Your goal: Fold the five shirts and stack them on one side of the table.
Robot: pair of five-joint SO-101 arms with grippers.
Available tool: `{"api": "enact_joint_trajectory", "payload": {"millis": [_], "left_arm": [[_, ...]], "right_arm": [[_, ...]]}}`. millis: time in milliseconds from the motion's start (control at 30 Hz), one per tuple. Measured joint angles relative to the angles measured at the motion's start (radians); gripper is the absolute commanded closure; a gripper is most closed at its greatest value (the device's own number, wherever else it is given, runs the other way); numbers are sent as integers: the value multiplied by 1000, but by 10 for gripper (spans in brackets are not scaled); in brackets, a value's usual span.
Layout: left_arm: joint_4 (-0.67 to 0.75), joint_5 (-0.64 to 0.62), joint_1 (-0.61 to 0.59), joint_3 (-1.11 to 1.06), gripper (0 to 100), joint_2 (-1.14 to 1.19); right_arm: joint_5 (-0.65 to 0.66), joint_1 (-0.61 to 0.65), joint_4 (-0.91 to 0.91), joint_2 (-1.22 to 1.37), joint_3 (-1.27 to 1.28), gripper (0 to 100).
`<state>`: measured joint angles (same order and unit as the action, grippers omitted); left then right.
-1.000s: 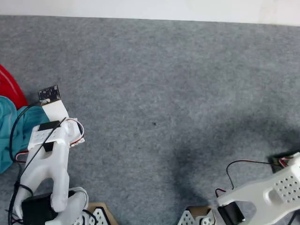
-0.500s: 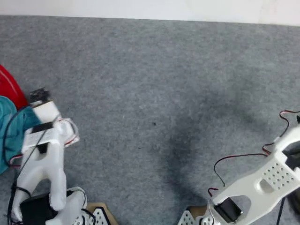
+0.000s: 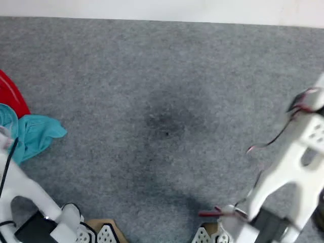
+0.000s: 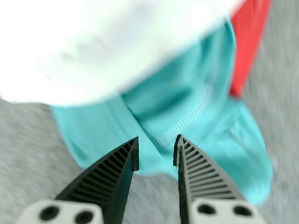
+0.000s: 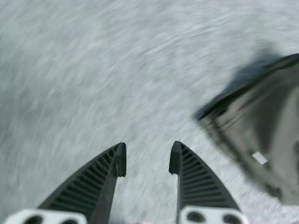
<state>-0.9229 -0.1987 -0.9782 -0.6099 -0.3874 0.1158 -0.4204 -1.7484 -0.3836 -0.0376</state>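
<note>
While L gripper (image 4: 156,140) hangs open over teal shirt (image 4: 187,102) — R gripper (image 5: 148,145) also apart.

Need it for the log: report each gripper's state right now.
Left gripper: open, holding nothing, teal shirt just beyond it.
Right gripper: open, holding nothing, over the grey table.

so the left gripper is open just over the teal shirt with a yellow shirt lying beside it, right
Not quite. Beside the teal shirt lies a red shirt, not a yellow one; the left wrist view shows this. The rest holds: the left gripper is open just over the teal shirt.
</note>
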Motion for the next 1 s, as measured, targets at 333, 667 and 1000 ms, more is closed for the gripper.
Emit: {"api": "enact_joint_trajectory", "payload": {"millis": [333, 667, 1000], "left_arm": [[-2, 15, -86, 279, 856, 157], [-261, 18, 23, 1042, 856, 755], [-315, 21, 89, 1751, 856, 1347]], "right_arm": [[-5, 224, 247, -227, 548, 841], [-5, 230, 287, -267, 629, 841], [-5, 230, 290, -267, 629, 841]]}}
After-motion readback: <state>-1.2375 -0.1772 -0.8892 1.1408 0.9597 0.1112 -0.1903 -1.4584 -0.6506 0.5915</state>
